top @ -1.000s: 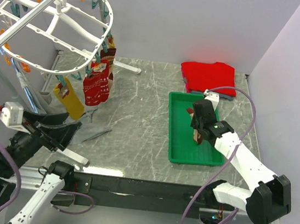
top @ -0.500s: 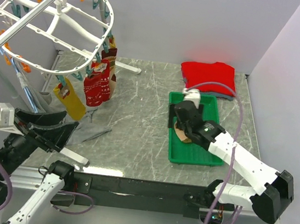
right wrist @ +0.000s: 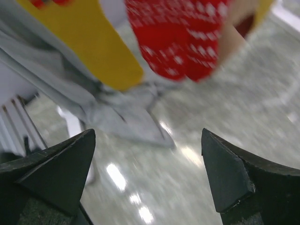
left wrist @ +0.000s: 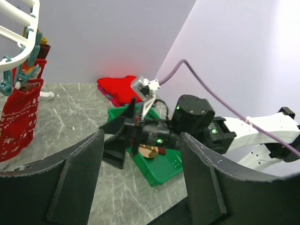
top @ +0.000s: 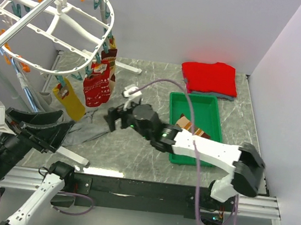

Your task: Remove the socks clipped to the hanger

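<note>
Right tool (top: 114,120) has swung from tray (top: 198,105) toward hanging socks (top: 97,86), jaws wide.

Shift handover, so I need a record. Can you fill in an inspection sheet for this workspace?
Surface: grey marble-patterned tabletop, no spills seen.
Job's things: white plastic oval hanger on its stand, far left; red white-patterned sock and mustard-yellow sock hang clipped; a brownish sock lies in the green rectangular tray.
Clutter: folded red garment behind the tray.
Claws: left claw open, empty; right claw open, empty, near the hanging socks.
Cables: purple cable arches over the right arm.
Surroundings: plain pale walls; nothing else seen.
</note>
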You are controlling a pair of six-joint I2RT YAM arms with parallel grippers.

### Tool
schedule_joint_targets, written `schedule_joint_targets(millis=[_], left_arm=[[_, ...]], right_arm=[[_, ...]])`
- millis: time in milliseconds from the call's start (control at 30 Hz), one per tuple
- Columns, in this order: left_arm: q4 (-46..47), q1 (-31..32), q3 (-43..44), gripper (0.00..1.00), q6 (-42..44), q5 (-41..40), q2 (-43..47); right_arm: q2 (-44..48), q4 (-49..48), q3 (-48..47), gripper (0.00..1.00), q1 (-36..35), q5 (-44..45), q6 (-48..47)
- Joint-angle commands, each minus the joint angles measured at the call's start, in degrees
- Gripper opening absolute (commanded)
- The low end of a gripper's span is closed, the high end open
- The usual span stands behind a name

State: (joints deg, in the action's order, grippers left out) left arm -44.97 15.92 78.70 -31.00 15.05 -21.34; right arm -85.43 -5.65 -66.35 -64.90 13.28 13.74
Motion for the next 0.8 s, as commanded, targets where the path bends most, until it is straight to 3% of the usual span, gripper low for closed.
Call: schedule_joint_targets(millis=[0, 233, 500, 767], left_arm=[[-0.3, 0.8, 2.5, 0.70, -1.2, -0.6, -1.2], [2.0, 0.8, 0.6, 0.68, -6.9, -1.2, 0.5], [-0.6, 0.8, 3.3, 0.67, -5.3, -3.3, -3.1], [-0.6, 0.8, 3.4, 0.68, -5.8, -2.7, -3.4]], right_arm=[[-7.6, -18.4, -6.1, 1.00, -3.5, 2.1, -2.1], [-22.3, -22.0, -20.7, 1.00, -5.2, -1.0, -4.7], [-30.1, -25.6, -23.9, 1.00, -5.8, -1.3, -5.1], [-39.8, -29.2, -31.6, 0.99, -6.8, 3.9, -8.7]])
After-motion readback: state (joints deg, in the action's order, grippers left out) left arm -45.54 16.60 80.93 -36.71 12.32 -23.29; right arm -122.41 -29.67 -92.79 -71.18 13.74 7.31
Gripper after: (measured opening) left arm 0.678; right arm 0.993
